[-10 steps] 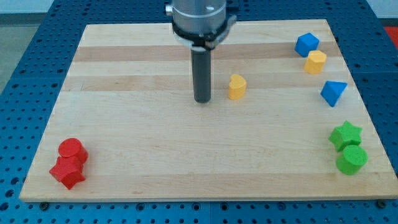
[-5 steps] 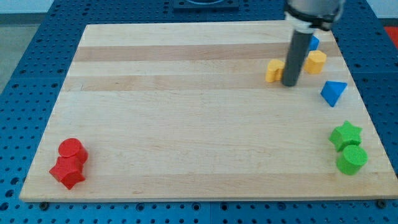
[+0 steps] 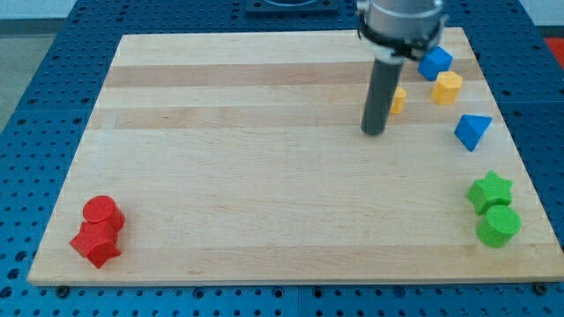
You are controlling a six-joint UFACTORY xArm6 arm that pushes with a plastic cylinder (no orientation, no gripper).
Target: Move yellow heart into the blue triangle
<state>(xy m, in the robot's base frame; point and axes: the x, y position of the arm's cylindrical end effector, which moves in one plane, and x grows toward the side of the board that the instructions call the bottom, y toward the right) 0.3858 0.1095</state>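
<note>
My tip [image 3: 374, 132] sits just left-below one yellow heart [image 3: 398, 99], partly hidden behind it; one blue triangle [image 3: 472, 131] lies well right. No end effector jaws show.

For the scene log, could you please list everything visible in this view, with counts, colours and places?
yellow heart: 1, yellow, upper right of the board, partly hidden behind the rod
blue triangle: 1, blue, near the view's right edge, below the yellow hexagon-like block
blue cube: 1, blue, top right corner of the board
yellow block: 1, yellow, looks hexagonal, just below the blue cube
green star: 1, green, right edge, lower half
green cylinder: 1, green, directly below the green star, touching it
red cylinder: 1, red, bottom left corner
red star: 1, red, just below the red cylinder, touching it
wooden board: 1, light wood, on a blue perforated table
my tip: 1, dark rod, just left of and below the yellow heart
</note>
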